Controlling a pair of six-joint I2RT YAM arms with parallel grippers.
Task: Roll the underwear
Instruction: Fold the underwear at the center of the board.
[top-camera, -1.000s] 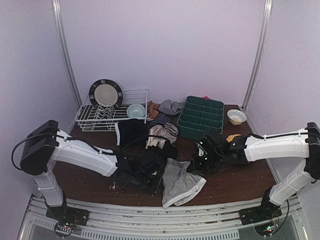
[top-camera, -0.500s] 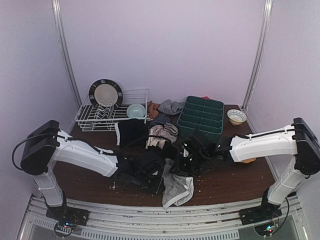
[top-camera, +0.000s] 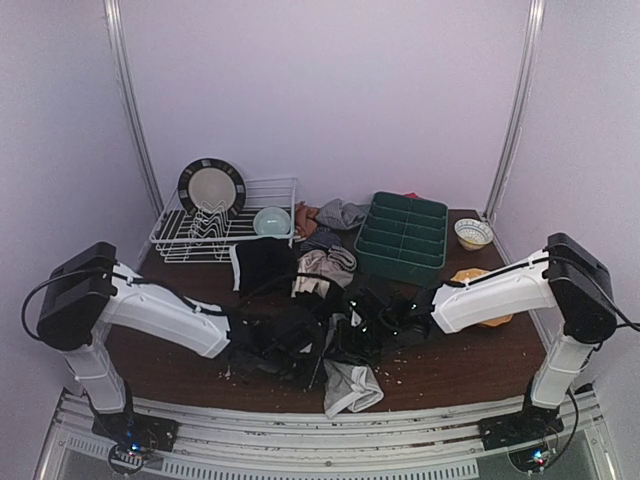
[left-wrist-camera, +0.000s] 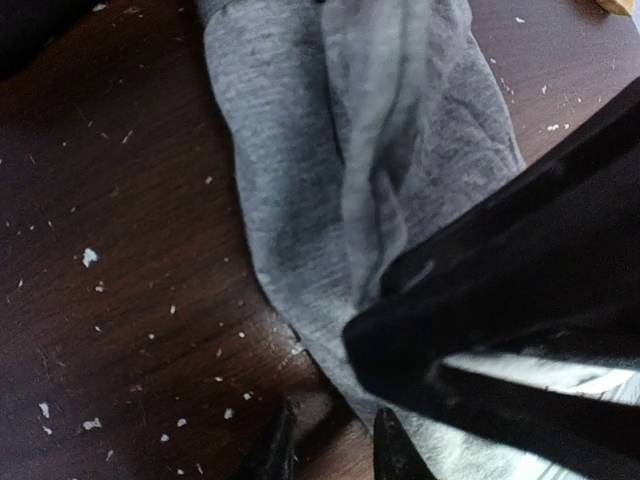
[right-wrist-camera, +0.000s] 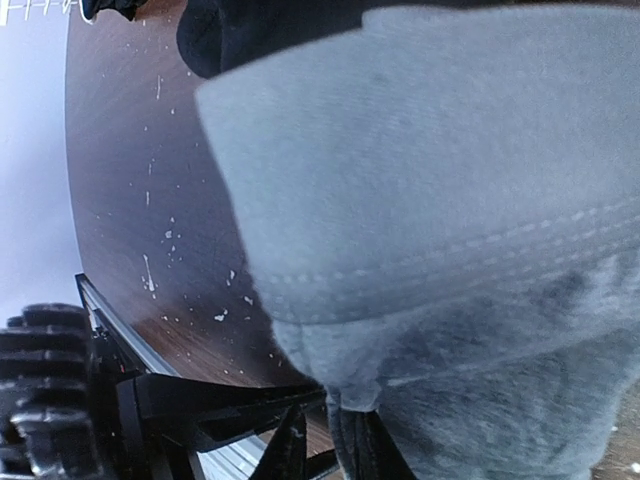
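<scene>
Light grey underwear (top-camera: 352, 382) lies near the table's front edge, folded over itself into a narrow strip. My right gripper (top-camera: 352, 338) is shut on a fold of the grey underwear (right-wrist-camera: 430, 200), and the cloth is pinched between its fingertips (right-wrist-camera: 372, 452). My left gripper (top-camera: 300, 345) hovers low by the left edge of the grey underwear (left-wrist-camera: 300, 150). Its fingers (left-wrist-camera: 275, 450) stand apart with bare table between them. A black shape (left-wrist-camera: 520, 300) covers the cloth's right part. More underwear, black (top-camera: 265, 265) and beige-pink (top-camera: 322, 270), is piled behind.
A white dish rack (top-camera: 250, 190) with a plate (top-camera: 211, 187) and a teal bowl (top-camera: 271, 221) stands back left. A green divided tray (top-camera: 402, 234) and a small bowl (top-camera: 473, 234) stand back right. An orange item (top-camera: 470, 275) lies under my right arm. Crumbs dot the table.
My right gripper has travelled left with the grey underwear's right edge, folding the garment over into a narrower strip. The left gripper's fingers have drawn closer together.
</scene>
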